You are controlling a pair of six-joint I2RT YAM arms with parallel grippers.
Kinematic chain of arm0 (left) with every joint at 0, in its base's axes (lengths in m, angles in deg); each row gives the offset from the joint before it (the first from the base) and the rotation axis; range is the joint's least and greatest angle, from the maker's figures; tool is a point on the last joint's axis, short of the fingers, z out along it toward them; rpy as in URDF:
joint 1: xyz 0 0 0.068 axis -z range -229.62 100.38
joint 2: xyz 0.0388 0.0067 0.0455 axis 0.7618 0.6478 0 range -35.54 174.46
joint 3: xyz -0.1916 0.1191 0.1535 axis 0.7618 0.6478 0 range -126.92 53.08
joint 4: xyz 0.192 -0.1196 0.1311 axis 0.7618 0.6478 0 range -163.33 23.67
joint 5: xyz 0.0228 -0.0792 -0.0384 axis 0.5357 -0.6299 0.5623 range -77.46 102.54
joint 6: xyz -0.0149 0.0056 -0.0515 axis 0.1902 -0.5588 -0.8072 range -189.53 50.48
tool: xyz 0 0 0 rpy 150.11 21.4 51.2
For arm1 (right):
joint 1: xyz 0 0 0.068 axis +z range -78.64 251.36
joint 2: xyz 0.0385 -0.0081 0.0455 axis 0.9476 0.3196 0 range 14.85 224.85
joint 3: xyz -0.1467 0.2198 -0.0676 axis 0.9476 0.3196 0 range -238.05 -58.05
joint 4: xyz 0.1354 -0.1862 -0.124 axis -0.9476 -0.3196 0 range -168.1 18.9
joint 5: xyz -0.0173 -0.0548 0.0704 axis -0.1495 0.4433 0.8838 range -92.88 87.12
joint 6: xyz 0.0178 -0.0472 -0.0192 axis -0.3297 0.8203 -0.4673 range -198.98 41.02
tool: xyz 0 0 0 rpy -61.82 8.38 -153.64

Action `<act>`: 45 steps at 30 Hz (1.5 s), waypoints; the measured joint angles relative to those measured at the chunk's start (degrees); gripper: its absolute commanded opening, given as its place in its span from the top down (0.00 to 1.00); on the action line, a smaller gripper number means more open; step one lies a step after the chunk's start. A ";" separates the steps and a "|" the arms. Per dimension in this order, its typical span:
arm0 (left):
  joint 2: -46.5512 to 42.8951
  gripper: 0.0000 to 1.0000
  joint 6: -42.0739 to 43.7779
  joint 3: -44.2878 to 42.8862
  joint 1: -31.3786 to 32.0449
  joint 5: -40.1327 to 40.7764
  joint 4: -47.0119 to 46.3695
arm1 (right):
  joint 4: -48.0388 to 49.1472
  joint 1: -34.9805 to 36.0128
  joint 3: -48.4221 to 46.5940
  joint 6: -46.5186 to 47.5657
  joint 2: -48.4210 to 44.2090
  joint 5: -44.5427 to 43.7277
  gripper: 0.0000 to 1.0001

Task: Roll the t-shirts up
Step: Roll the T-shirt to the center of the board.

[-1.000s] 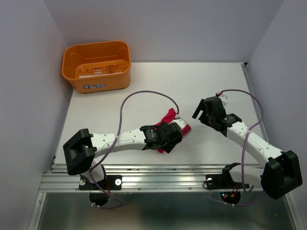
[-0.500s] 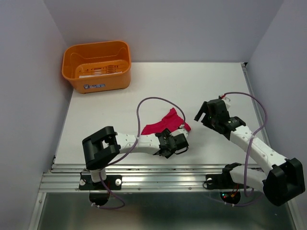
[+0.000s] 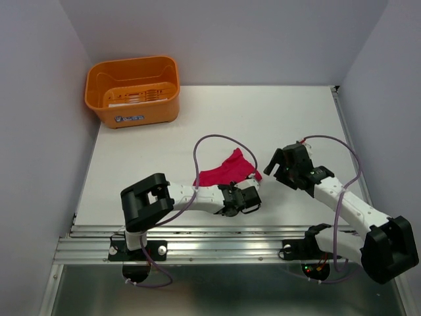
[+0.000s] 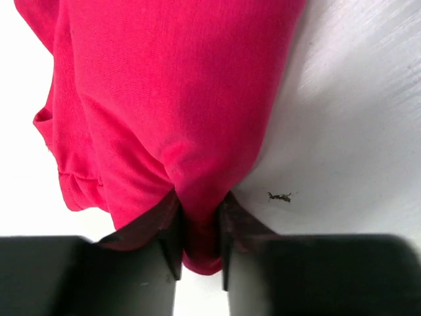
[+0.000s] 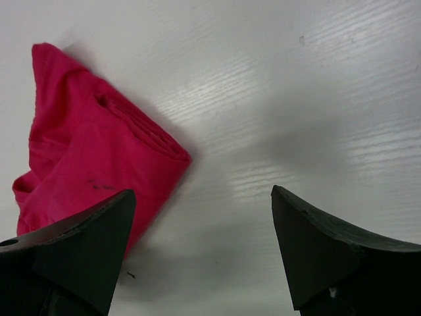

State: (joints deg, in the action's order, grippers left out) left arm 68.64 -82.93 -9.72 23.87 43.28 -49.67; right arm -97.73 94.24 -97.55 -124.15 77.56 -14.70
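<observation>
The left pincer point(image 4: 199, 247) pinches the near fold of the crimson t-shirt point(image 3: 222, 173), which lies bunched mid-table point(image 3: 296, 112), well apart from every edge. Just right of it, the right pincer point(image 5: 202, 197) hovers spread wide, apparently clear of the cloth.

Crumpled t-shirt point(image 5: 85, 158) lies beside the spread right end effector point(image 5: 202, 197)

Top external: high and behind, looking down over whole table point(image 3: 263, 112). Left wrist: very close, pointing down onto t-shirt point(image 4: 164, 99). Right wrist: a little farther back, also looking down. Shared by all three: t-shirt and surrounding tabletop.
</observation>
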 measured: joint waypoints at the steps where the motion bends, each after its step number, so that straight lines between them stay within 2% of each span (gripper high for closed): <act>1: 0.13 0.88 0.11 -0.15 0.00 0.17 -0.02 | 0.46 0.00 1.09 -0.63 -0.11 0.85 0.11; 3: 0.15 0.99 0.74 -0.55 0.00 -0.09 -0.04 | 1.73 0.00 4.15 -2.05 -0.83 3.39 0.10; 4: 0.15 1.00 0.83 -0.68 0.00 -0.52 -0.09 | 2.19 0.00 5.18 -2.80 -1.16 4.26 0.10; 7: 0.00 1.00 1.79 -1.05 -0.26 -2.99 -0.50 | 5.75 0.00 10.19 -5.70 -2.89 8.63 0.07; 13: -2.14 1.00 3.08 -1.09 -1.75 -12.07 -2.29 | 20.09 0.00 20.02 -13.00 -5.20 17.33 0.06; 23: -5.14 1.00 4.17 -0.42 -5.73 -25.27 -5.64 | 37.81 -0.04 21.92 -19.91 3.48 23.02 0.07; 27: -6.01 1.00 4.24 0.15 -7.52 -29.31 -6.56 | 41.03 -0.04 23.08 -22.47 4.04 23.41 0.14; 33: -6.34 1.00 4.42 0.22 -9.40 -33.40 -7.43 | 41.33 -0.04 23.52 -24.30 2.84 22.45 0.38; 34: -6.38 1.00 4.42 0.22 -9.49 -33.68 -7.56 | 41.38 -0.04 23.52 -24.44 2.84 22.18 0.38; 35: -6.43 1.00 4.42 0.22 -9.51 -33.94 -7.67 | 41.53 -0.04 23.54 -24.61 2.97 22.10 0.38; 40: -6.54 1.00 4.48 0.22 -9.51 -35.28 -8.13 | 45.16 -0.04 23.54 -26.23 6.67 22.14 0.15; 45: -6.56 1.00 4.48 0.22 -9.79 -36.15 -8.24 | 46.88 0.02 23.54 -27.61 7.23 21.70 0.08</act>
State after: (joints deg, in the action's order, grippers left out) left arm 62.09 -78.45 -9.51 14.08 7.13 -57.91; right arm -50.85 94.26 -74.01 -151.76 84.80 7.01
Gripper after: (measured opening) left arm 0.284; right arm 0.899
